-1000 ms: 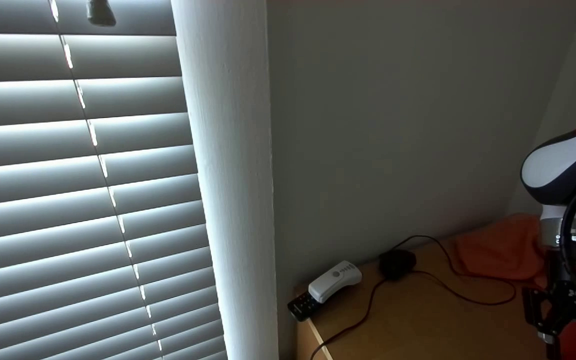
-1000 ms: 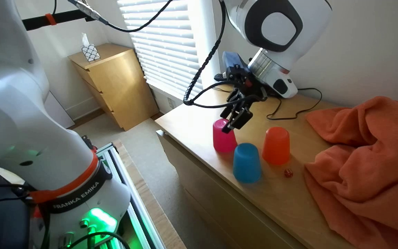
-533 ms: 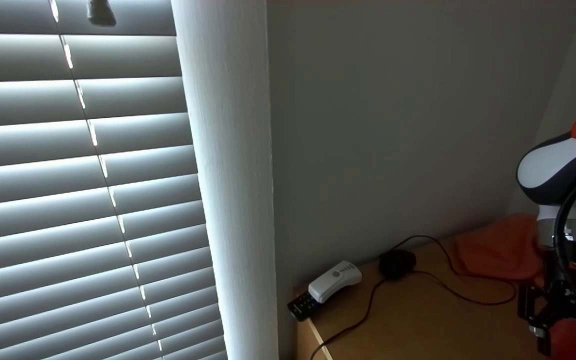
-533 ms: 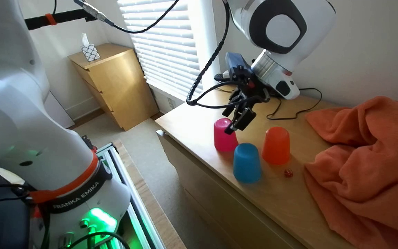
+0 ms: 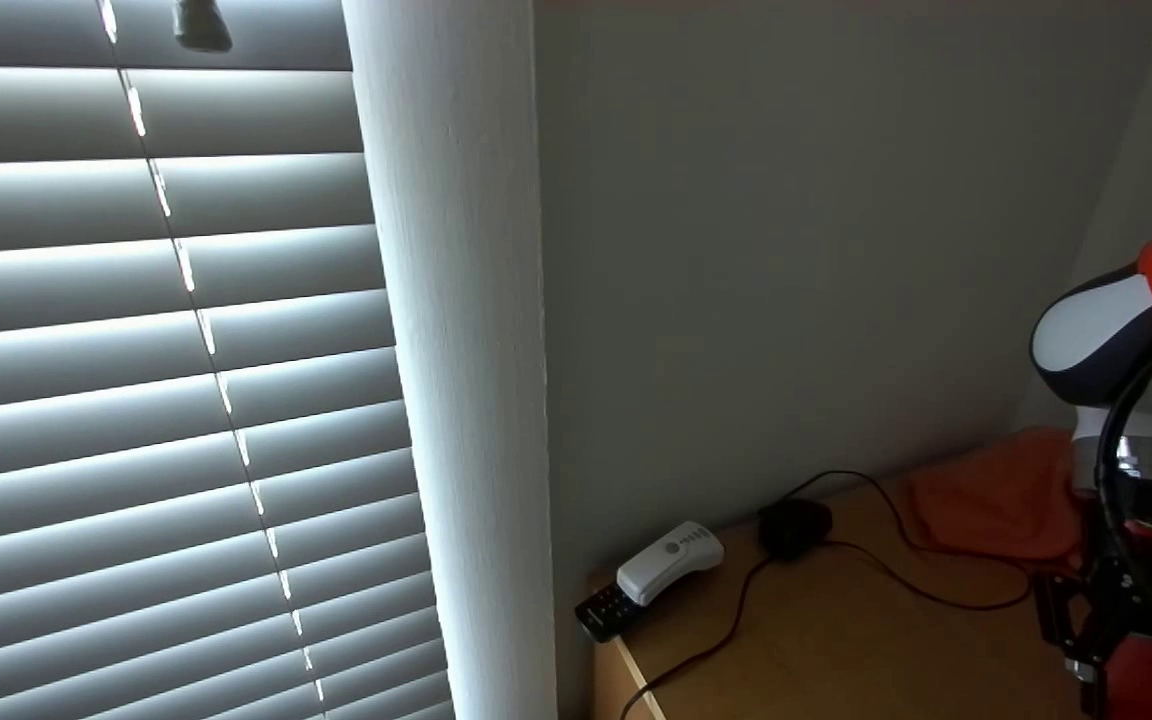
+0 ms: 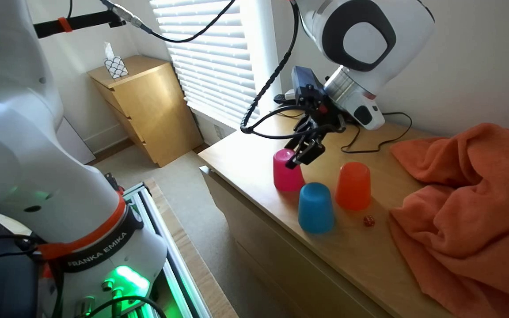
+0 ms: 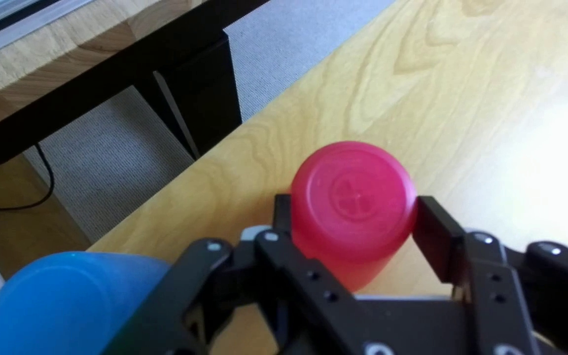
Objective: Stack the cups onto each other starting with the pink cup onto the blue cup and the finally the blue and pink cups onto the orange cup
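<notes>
Near the robot-side worktop (image 6: 369, 260) edge, the end effector (image 7: 354, 209) is gripping the pink cup (image 6: 286, 175), closed to its width. The blue cup (image 6: 316, 209) is standing near that edge, the orange cup (image 6: 353, 187) farther in.

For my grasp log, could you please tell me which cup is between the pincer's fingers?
The pink cup, clasped by the pincer; the blue cup and orange cup stand outside it.
</notes>
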You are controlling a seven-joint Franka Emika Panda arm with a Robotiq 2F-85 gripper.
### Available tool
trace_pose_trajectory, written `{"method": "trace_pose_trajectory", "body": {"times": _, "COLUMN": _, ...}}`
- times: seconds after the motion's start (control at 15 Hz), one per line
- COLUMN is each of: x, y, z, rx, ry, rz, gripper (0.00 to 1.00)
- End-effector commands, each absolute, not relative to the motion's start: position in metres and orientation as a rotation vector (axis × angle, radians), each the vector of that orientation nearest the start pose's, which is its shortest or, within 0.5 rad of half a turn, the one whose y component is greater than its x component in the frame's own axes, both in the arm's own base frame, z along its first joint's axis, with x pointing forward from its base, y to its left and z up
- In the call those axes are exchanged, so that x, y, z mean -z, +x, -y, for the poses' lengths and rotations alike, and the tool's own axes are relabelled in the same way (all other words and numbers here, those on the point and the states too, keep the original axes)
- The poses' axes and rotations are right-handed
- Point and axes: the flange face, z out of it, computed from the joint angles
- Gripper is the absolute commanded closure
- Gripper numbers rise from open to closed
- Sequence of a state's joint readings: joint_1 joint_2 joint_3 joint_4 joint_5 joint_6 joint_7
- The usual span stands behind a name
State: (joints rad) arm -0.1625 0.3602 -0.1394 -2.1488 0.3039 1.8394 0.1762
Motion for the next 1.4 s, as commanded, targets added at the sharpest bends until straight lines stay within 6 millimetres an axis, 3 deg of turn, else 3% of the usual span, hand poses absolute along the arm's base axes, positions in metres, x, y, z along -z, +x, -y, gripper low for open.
{"method": "trace_pose_trajectory", "body": {"times": 0.0, "x": -0.208, "y": 0.471, "z": 0.132, "rx": -0.935, "ry": -2.545, "rz": -0.934, "gripper": 0.62}}
{"method": "trace_pose_trajectory", "body": {"times": 0.47, "x": -0.262, "y": 0.441, "z": 0.158, "rx": -0.914, "ry": -2.526, "rz": -0.935, "gripper": 0.62}}
{"method": "trace_pose_trajectory", "body": {"times": 0.93, "x": -0.318, "y": 0.404, "z": 0.203, "rx": -0.833, "ry": -2.528, "rz": -1.005, "gripper": 0.62}}
{"method": "trace_pose_trajectory", "body": {"times": 1.07, "x": -0.327, "y": 0.394, "z": 0.215, "rx": -0.835, "ry": -2.506, "rz": -1.009, "gripper": 0.62}}
{"method": "trace_pose_trajectory", "body": {"times": 1.33, "x": -0.325, "y": 0.379, "z": 0.239, "rx": -0.866, "ry": -2.435, "rz": -1.045, "gripper": 0.62}}
